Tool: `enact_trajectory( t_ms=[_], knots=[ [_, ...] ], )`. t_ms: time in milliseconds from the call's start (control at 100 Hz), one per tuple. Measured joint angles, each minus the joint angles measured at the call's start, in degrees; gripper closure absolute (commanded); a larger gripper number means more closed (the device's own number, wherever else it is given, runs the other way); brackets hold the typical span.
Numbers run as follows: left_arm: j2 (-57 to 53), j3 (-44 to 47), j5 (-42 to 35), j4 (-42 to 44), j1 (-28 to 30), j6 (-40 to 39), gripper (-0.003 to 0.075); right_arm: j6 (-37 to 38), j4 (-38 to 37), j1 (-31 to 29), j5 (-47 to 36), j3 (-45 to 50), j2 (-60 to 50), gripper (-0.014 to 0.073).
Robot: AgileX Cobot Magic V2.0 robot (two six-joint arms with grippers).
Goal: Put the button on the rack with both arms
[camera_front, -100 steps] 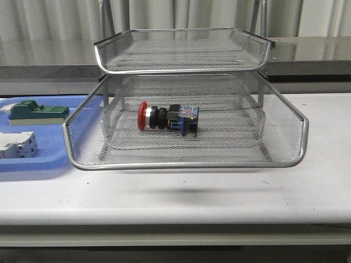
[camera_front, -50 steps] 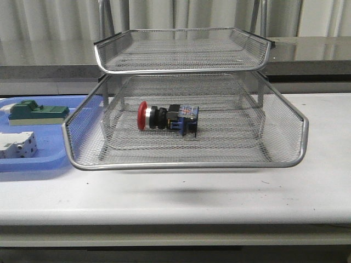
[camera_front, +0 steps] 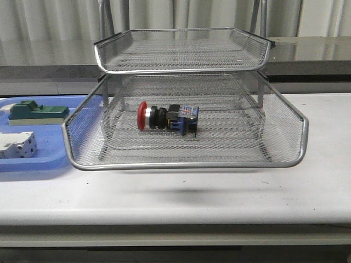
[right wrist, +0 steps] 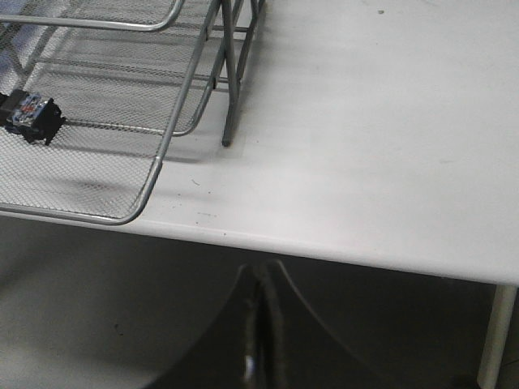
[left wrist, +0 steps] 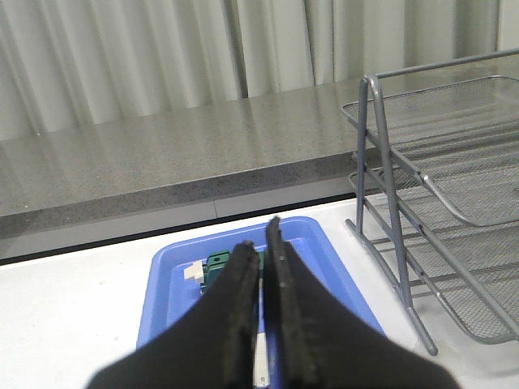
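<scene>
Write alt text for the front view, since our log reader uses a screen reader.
A red-capped button lies on its side in the lower mesh tier of a silver wire rack on a white table. Left of it, a blue tray holds a green-topped block and a white breaker.

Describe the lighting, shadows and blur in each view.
Front view: even, soft light; the rack casts a faint shadow on the table; button sharp. Left wrist view: left tool dark, slightly soft. Right wrist view: right tool blurred, underexposed against the dark area below the table's edge.
</scene>
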Motion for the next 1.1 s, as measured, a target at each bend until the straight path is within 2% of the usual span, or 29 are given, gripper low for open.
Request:
enact_trajectory(
  t_ms=[460, 750, 910, 1100],
  knots=[
    [0.0, 0.0, -0.13, -0.17, 0.0, 0.0, 0.074, 0.0, 0.0, 0.0, -0.12, 0.0, 0.0, 0.0664],
    [0.0, 0.0, -0.26, -0.17, 0.0, -0.09, 0.074, -1.07, 3.0, 0.0, -5.56, 0.0, 1.64, 0.0664],
    [0.0, 0.0, -0.3, -0.17, 0.0, -0.09, 0.074, -6.9, 9.5, 0.0, -7.06, 0.0, 8.05, 0.0664],
    [0.0, 0.0, -0.3, -0.17, 0.0, -0.09, 0.074, -21.01, 20.62, 0.0, -7.86, 0.0, 18.05, 0.0664]
  ],
)
